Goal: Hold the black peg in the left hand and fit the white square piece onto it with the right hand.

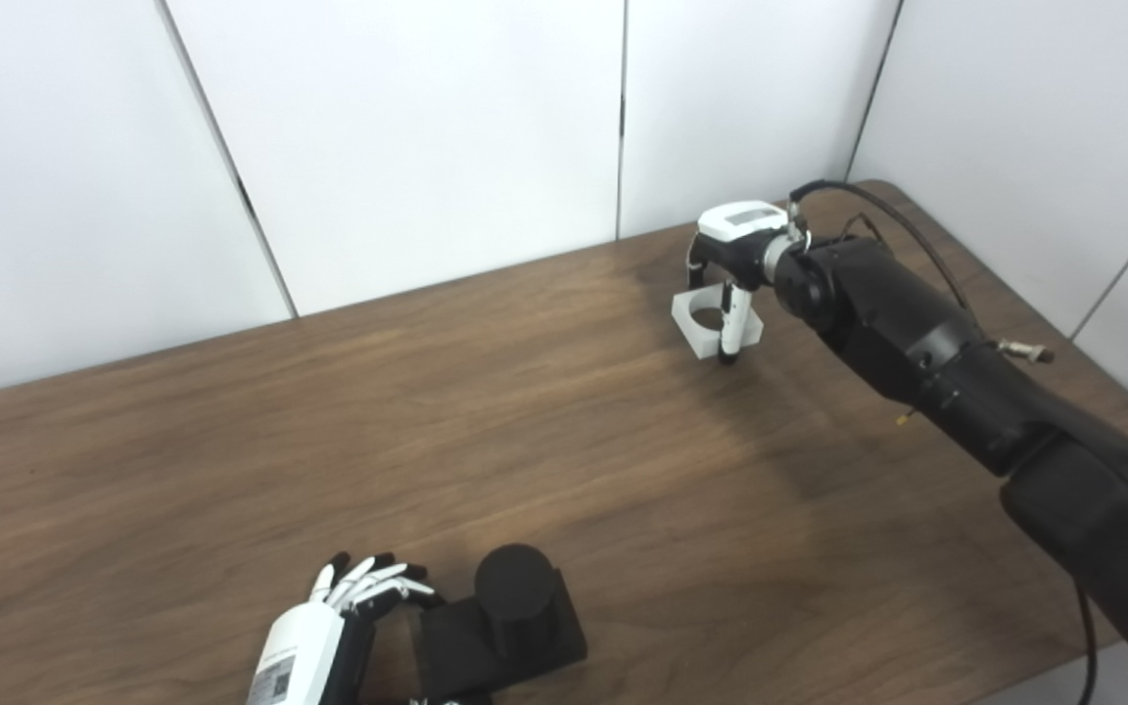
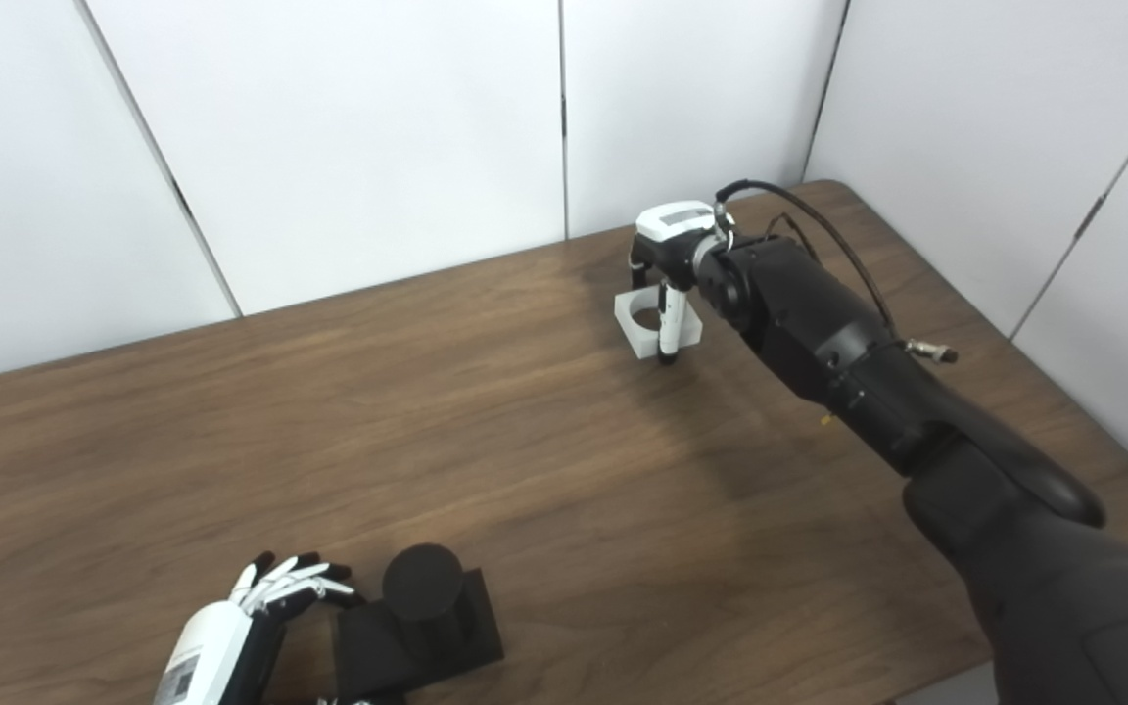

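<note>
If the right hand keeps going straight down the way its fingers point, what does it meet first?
The white piece: the right hand hangs over it, fingers straddling it. One fingertip already looks near the table; depth is unclear.
</note>
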Controlling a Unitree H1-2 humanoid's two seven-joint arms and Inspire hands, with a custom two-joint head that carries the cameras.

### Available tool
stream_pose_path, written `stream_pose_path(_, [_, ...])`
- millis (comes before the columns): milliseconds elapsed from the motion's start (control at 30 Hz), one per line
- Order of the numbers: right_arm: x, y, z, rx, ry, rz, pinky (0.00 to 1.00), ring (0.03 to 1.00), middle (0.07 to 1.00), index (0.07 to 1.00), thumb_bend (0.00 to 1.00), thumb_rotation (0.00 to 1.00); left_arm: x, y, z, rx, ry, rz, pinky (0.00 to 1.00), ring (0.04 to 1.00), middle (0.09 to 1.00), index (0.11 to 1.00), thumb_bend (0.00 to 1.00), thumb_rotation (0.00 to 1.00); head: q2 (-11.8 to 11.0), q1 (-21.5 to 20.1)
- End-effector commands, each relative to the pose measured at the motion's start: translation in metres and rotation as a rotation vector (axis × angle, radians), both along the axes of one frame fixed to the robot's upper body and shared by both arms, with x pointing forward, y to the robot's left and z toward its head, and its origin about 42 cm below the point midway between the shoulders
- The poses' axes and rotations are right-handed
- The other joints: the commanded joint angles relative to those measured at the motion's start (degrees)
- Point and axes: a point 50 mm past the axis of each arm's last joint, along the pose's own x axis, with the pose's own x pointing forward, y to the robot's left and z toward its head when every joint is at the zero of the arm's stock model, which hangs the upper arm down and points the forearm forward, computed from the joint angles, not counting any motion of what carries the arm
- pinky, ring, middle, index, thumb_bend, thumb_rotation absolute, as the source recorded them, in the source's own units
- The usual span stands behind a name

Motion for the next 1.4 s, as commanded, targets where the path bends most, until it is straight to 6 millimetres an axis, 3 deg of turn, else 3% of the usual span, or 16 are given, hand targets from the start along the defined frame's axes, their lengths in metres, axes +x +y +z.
stream_pose_path(0, [0.006,-0.001,0.02,-0.004,-0.077,0.013,0.91,0.922,0.817,0.486,0.52,0.13,-0.004,0.003,-0.006,0.028,0.038,0.007,1.0,0.882,0.795,0.488,0.51,0.04,0.09,-0.04])
stream_pose_path(233, [0.0,-0.004,0.021,-0.013,-0.102,0.05,0.91,0.898,0.802,0.486,0.52,0.13,-0.003,0.001,-0.007,0.03,0.036,0.006,1.0,0.883,0.796,0.488,0.51,0.04,0.24,0.78])
stream_pose_path(433, [-0.017,0.009,0.047,-0.03,-0.101,0.144,0.97,0.885,0.796,0.486,0.52,0.13,-0.003,-0.003,-0.006,0.032,0.041,0.009,1.0,0.883,0.797,0.489,0.51,0.04,0.8,2.45])
stream_pose_path(800, [-0.095,0.09,0.126,-0.047,-0.153,0.45,1.0,0.839,0.78,0.487,0.52,0.13,-0.001,-0.008,-0.004,0.027,0.03,0.001,1.0,0.873,0.79,0.488,0.51,0.04,2.03,4.53])
stream_pose_path(1133, [-0.147,0.139,0.161,-0.059,-0.123,0.604,0.99,0.813,0.747,0.483,0.52,0.13,0.001,-0.016,-0.004,0.039,0.045,0.0,1.0,0.887,0.804,0.489,0.51,0.04,4.48,8.73])
stream_pose_path(1367, [-0.175,0.162,0.177,-0.071,-0.152,0.72,0.99,0.799,0.748,0.484,0.52,0.13,0.004,-0.025,0.0,0.021,0.073,0.01,1.0,0.898,0.813,0.489,0.51,0.05,8.05,12.8])
